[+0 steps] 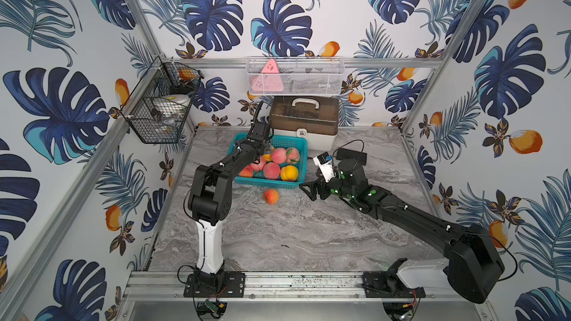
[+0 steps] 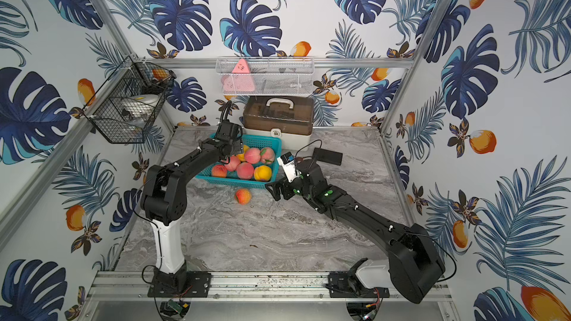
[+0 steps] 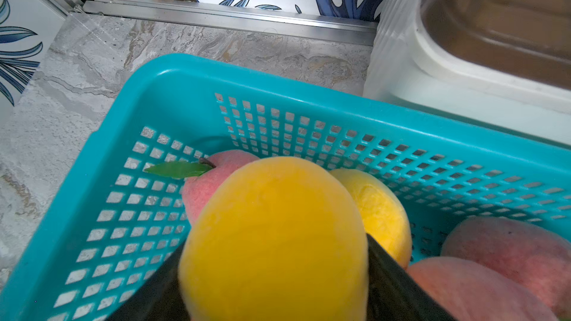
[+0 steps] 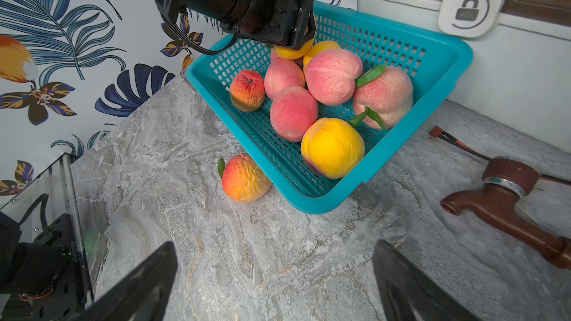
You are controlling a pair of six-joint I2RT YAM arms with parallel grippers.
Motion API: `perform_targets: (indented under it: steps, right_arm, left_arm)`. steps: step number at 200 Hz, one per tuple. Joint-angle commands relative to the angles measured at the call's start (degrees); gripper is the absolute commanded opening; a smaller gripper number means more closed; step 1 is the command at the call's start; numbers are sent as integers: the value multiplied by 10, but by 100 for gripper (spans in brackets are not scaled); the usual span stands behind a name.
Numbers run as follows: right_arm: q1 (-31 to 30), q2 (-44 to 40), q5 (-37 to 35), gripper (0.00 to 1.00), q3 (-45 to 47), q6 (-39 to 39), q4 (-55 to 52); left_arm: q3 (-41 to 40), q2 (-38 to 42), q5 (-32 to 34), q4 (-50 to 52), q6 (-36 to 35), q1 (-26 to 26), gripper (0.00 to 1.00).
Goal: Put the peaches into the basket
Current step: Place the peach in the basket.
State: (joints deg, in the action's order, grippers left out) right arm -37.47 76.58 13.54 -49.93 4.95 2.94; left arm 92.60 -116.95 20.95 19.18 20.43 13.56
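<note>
Bright, even light, shadows faint. Both top views stretch wide-angle toward ten and two o'clock. The yellow peach (image 3: 272,242) looms blurred in the left wrist view.

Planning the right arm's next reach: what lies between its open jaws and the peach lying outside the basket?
Nothing: only bare marble tabletop separates the right gripper from the loose peach, as the right wrist view shows.

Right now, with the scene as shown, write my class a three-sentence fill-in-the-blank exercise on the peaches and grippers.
1. The left gripper holds a yellow peach over the teal ____.
2. The loose peach lies on the ____.
3. The right gripper is ____ and empty.
Missing words: basket; table; open.
</note>
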Motion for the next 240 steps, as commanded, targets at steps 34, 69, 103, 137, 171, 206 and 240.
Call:
perform_targets:
  steps: [34,69,103,137,171,206,240]
  right_arm:
    - [5,-9,-4,100,1,-5,-1]
    - [12,-13,-2,100,4,-4,-2]
    - [15,-21,-5,100,5,-8,-8]
    - [23,-34,-7,100,5,-14,-19]
    - [24,-48,-7,100,7,-14,-27]
    - [25,-67,-10,100,4,-16,-49]
    - [24,-90,-7,100,5,-15,-64]
  left_arm:
    - [-13,2,-10,8,2,0,77]
    - [-14,6,-12,8,1,0,79]
    - [-9,21,-20,14,3,0,88]
    - [-1,38,-20,27,3,0,99]
    - [-11,64,-24,34,4,1,99]
    - [-32,105,-26,46,0,2,99]
    - [-74,163,-34,62,-5,11,99]
